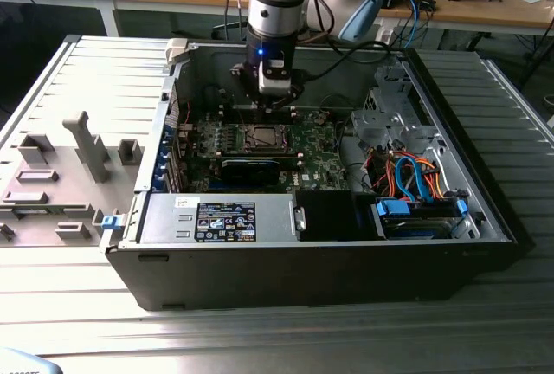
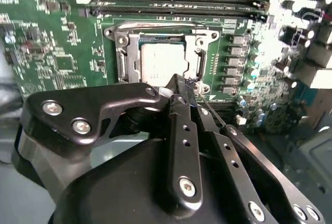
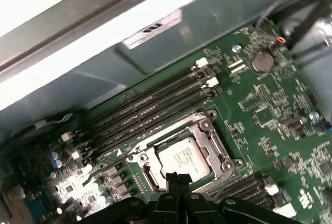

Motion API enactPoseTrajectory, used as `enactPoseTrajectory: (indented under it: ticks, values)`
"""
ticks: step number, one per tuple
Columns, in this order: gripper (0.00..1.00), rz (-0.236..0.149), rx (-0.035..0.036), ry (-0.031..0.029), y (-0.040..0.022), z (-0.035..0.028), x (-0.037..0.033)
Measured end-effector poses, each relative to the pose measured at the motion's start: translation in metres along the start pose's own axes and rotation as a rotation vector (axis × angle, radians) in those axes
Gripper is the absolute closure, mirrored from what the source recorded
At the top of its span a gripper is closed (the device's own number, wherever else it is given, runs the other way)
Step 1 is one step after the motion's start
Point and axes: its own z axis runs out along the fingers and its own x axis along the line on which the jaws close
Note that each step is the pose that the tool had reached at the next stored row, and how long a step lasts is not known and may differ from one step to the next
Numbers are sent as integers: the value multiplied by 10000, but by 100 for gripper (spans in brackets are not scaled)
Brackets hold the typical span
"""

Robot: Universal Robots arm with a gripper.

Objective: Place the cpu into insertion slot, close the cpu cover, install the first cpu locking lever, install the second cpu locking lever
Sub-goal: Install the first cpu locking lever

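We see a green circuit board [image 2: 46, 53] with tiny white print and silver solder dots; everything below is placed relative to it. At its middle, the cpu [image 2: 165, 63] reads pale silvery-grey, framed by the cpu cover [image 2: 129, 53] in dull silver with dark patches. The insertion slot [image 3: 155, 180] shows a dark strip beside the chip in the first wrist view. Just beyond the socket run long black memory slots [image 3: 150, 107] with white end clips. The gripper [image 2: 179, 92] over the board is matte black with silver screw heads. Around the board, the computer case [image 1: 286, 279] is dark grey. Off the board toward the exterior view's right, the cables [image 1: 411, 179] are orange and blue.
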Motion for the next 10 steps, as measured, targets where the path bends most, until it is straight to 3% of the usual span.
enactPoseTrajectory:
  ticks: [2,3,6,10]
  values:
    - [89,-502,-128,63,0,4,0]
    - [89,-680,-151,74,0,6,0]
    - [89,-1511,-150,85,1,13,0]
    - [89,-2324,-115,82,1,21,-1]
